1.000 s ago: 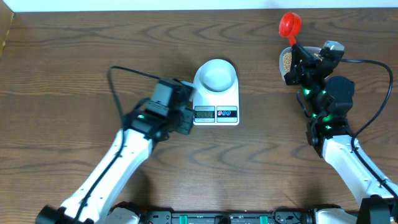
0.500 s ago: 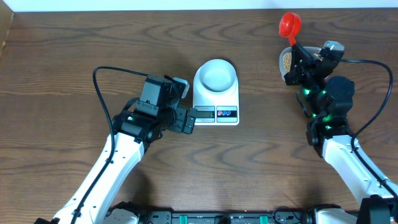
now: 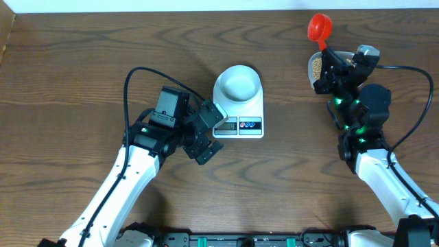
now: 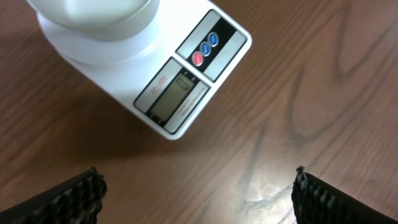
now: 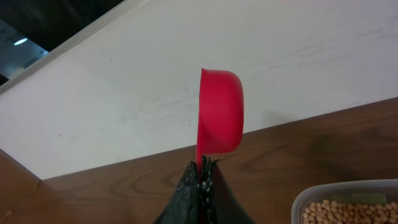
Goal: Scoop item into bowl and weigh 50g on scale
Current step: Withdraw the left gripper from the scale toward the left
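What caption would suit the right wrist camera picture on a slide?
Right gripper grips a red scoop by its handle, on edge; a tub of beans shows lower right.

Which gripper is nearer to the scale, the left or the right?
Left. The left gripper hangs open just beside the front left corner of the scale. The right gripper, shut on the red scoop, is far off to its right, by the tub.
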You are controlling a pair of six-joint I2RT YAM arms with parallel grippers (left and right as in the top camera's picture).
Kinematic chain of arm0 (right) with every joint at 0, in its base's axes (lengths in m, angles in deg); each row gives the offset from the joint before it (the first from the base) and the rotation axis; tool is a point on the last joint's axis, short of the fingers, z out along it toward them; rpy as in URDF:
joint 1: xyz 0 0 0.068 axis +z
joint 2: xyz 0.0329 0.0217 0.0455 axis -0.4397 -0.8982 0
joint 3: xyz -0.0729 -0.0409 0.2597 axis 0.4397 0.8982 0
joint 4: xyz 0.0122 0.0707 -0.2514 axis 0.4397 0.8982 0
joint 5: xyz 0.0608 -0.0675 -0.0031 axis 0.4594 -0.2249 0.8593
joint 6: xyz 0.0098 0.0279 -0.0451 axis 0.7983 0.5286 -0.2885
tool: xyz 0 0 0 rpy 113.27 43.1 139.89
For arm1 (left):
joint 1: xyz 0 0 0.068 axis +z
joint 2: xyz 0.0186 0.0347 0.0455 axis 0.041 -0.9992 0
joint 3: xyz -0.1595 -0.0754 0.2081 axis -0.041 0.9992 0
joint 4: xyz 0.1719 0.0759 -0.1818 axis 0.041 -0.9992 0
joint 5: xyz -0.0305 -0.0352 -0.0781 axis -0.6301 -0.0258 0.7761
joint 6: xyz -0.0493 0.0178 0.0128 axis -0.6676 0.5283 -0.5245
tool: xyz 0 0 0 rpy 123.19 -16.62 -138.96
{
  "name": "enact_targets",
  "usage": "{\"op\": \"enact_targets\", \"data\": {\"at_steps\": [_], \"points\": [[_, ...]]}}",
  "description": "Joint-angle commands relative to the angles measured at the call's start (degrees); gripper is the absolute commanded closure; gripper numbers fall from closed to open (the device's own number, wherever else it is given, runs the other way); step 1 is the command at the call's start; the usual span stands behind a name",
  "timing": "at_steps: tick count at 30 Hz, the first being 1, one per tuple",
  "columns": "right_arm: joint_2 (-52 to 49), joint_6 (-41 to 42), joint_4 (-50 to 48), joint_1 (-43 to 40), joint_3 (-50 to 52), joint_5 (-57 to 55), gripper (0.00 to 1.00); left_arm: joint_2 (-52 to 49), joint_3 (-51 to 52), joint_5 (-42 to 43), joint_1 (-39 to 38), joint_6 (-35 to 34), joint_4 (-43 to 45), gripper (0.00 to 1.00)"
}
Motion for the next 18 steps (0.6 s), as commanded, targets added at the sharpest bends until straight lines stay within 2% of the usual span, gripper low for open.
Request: {"op": "enact_targets", "data": {"at_steps": [1, 11, 15, 18], "points": [[-0.15, -0.9, -0.2, -0.2, -1.44, 0.0, 0.99, -0.46, -1.4, -4.22, 0.2, 2.43, -0.24, 0.02], [-0.15, -0.9, -0.22, -0.2, -1.44, 0.0, 0.99, -0.37, -1.46, -3.48, 0.22, 2.51, 0.02, 0.02], [-0.15, -0.9, -0.22, -0.2, -1.44, 0.02, 0.99, 0.15, -2.03, 1.88, 1.84, 6.75, -1.75, 0.02], [-0.15, -0.9, -0.2, -0.2, -1.44, 0.02, 0.99, 0.15, -3.56, 8.57, 6.03, 10.54, -6.25, 0.02]]}}
